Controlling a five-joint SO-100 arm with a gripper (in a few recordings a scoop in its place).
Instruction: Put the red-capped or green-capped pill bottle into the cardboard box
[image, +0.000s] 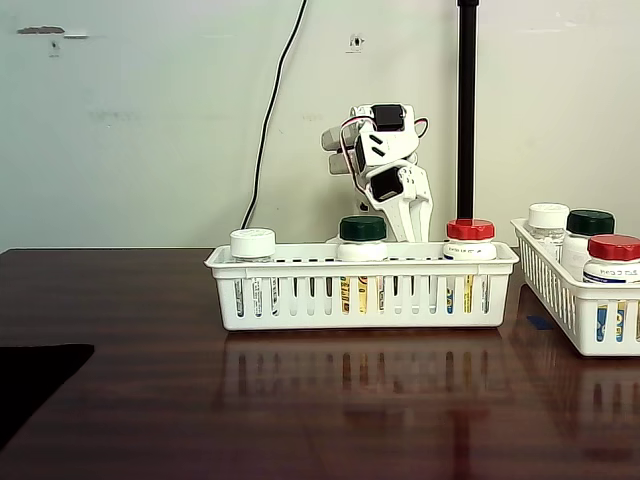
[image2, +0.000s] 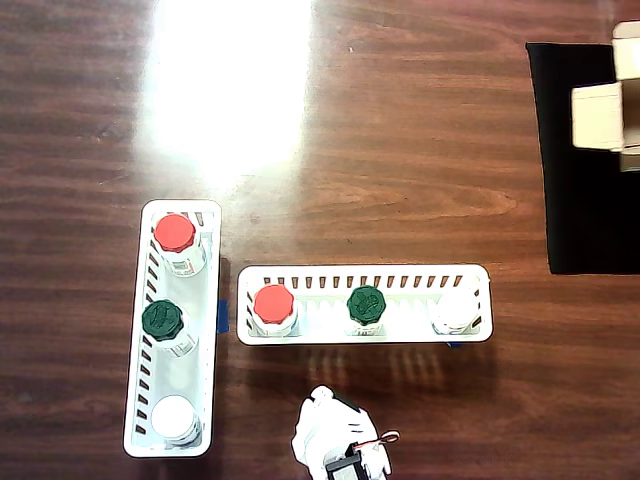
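- Two white baskets on the dark wood table (image2: 380, 120); six bottles in all, three to each basket.
- Overhead, the left basket (image2: 140, 330) runs 12 to 6 o'clock; it holds a red-capped bottle (image2: 175, 234) at its 12 end, a green-capped bottle (image2: 162, 320) mid, a white-capped bottle (image2: 174, 418) at its 6 end.
- The long basket (image2: 365, 275) lies 9 to 3 o'clock, just beside the first one; in it, from the left: a second red-capped bottle (image2: 273, 304), the pill bottle (image2: 367, 303) with its dark green cap at centre, a second white-capped bottle (image2: 456, 305).
- Cap count: two red, two green, two white.
- In the fixed view the order is mirrored: white cap at 9, pill bottle (image: 362, 232) in the middle, red cap at 3; a yellow label shows through the slots.
- The arm (image2: 338, 440) sits at 6 o'clock of the long basket overhead; the gripper (image: 405, 205) points down behind the basket, apart from every bottle; whether its jaws are parted or closed I cannot tell.
- One box (image2: 612, 100), pale cardboard, at the 2 o'clock edge overhead, on a black mat (image2: 580, 200), well apart from both baskets.
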